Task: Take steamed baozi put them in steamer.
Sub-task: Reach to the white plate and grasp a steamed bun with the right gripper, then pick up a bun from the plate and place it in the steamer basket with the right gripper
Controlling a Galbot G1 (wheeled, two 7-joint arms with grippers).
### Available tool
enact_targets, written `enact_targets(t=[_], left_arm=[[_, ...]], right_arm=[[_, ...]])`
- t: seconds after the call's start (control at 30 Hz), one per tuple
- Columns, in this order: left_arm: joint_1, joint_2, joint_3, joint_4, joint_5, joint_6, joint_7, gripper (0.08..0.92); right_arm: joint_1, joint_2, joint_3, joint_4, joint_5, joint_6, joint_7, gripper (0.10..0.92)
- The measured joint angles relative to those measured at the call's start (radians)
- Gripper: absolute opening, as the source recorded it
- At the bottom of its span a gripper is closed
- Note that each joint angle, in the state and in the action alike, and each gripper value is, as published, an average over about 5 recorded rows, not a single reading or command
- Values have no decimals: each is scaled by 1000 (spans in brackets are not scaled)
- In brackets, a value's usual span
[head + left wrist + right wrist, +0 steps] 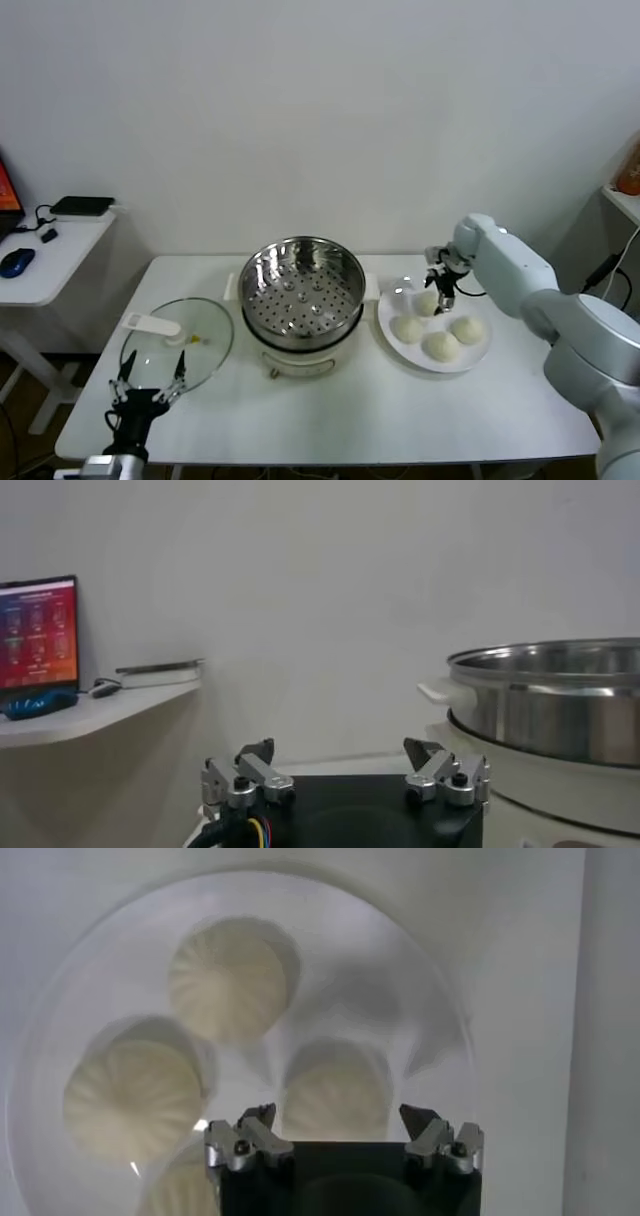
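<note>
The steel steamer (303, 288) with a perforated bottom stands on its white base at the table's middle; it also shows in the left wrist view (560, 695). Four off-white baozi lie on a white plate (394, 300) to its right: one at the back left (428, 304), one at the left (407, 328), one in front (441, 346), one at the right (467, 329). My right gripper (442, 292) is open just above the back-left baozi (337, 1088), which lies between its jaws (338, 1116). My left gripper (153, 375) is open and empty at the front left (340, 750).
A round glass lid (195, 345) with a white handle (152, 324) lies flat left of the steamer, under my left gripper. A white side table (50, 265) with a blue mouse and a black box stands at the far left. A shelf (622, 200) is at the far right.
</note>
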State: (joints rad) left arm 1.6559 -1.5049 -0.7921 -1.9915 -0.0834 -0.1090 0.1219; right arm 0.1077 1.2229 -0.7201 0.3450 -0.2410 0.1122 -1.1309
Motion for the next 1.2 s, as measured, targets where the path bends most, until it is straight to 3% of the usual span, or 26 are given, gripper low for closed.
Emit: enact_targets(t=[0.23,0.5,0.93,1.2], left_arm=[[2,-2,1,3,0,-3,-1,823],[4,-3,1,3,0,-4,-2,823],[7,-4,0,6,1,-7,-3,823],[8,-5,-3,4,0,-7,-5,823]], right_arm=[[-3,8,20,-15,-14,-4,1,818],[-6,10,33,-23,-23,-7,5,715],[-8,9,43,-23,-27,-6,6,702],[-7,8,48,-18,-28,-5,5,654]])
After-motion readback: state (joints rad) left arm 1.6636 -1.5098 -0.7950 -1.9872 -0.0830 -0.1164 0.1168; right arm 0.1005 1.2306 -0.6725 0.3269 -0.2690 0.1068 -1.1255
